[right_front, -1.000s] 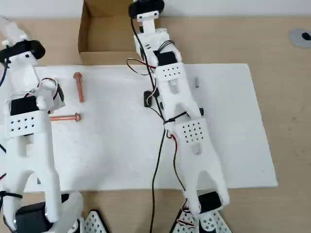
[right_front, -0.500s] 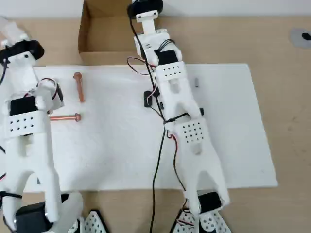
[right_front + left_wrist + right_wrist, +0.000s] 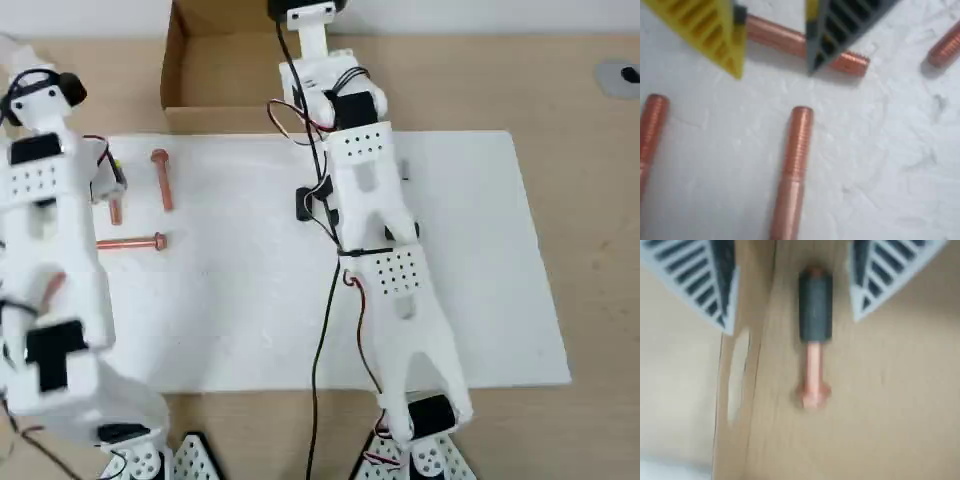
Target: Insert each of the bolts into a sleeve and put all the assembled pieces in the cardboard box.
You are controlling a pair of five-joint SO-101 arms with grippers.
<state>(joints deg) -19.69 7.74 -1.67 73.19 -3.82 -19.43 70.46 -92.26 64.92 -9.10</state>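
My left gripper [image 3: 774,70] is open just above the white mat, its yellow and black fingers straddling a copper bolt [image 3: 790,42] that lies crosswise. Another bolt [image 3: 794,165] lies beside it, and two more show at the edges. From above, bolts [image 3: 161,180] [image 3: 132,241] lie on the mat's left part beside the left arm [image 3: 45,220]. My right gripper [image 3: 794,322] is open over the floor of the cardboard box [image 3: 220,80]. Between its fingers, untouched, lies a bolt in a black sleeve [image 3: 815,315].
The white mat [image 3: 250,300] covers the table's middle. Small dark sleeves [image 3: 303,203] [image 3: 405,170] lie beside the right arm [image 3: 375,220]. The box's near wall [image 3: 200,118] borders the mat's far edge. Cables hang along the right arm.
The left arm has swung down and forward over the bolts at the mat's left edge. The right arm has pushed slightly farther into the box.
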